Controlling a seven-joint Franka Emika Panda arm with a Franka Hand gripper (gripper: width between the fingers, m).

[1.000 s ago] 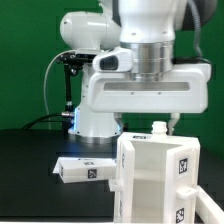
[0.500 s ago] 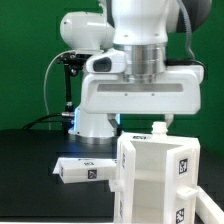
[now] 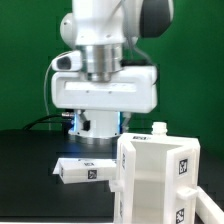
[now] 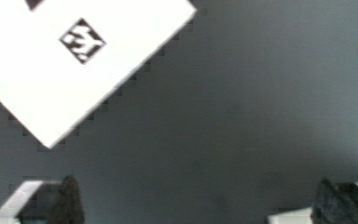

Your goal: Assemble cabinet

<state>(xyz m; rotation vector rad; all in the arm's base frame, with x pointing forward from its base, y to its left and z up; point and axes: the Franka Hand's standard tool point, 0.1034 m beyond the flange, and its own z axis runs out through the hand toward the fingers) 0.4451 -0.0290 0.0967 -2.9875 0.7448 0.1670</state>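
State of claw (image 4: 197, 203): wide open, nothing betw. the fingers (image 4: 48, 200), mostly dark bench (image 4: 247, 120) below. In the exterior view the arm (image 3: 105, 60) hangs over the bench behind the parts, touching neither.

The cabinet box (image 3: 155, 180) stands upright at the exterior view's lower right, close to cam and partly cut by the frame edge. It has a small white stub (image 3: 158, 128) on top. A loose panel (image 3: 86, 170) lies flat on the bench just beside the box, toward the exterior view's left. The wrist view shows one corner of a flat white tagged piece (image 4: 60, 80); prob. that panel, can't confirm.

Handling, my read: hard plastic, stiff, light for its bulk, smooth, so likely slippery in the pads. The box looks too wide to span, so take a wall edge. Pinch the panel across its narrow width near mid-length so it won't swing.

Count, ext. view: 1 box, 2 loose white pieces, 1 stub. Marker tags (image 3: 185, 166): 3 seen on the box, at least 1 on the panel, 1 in the wrist view.
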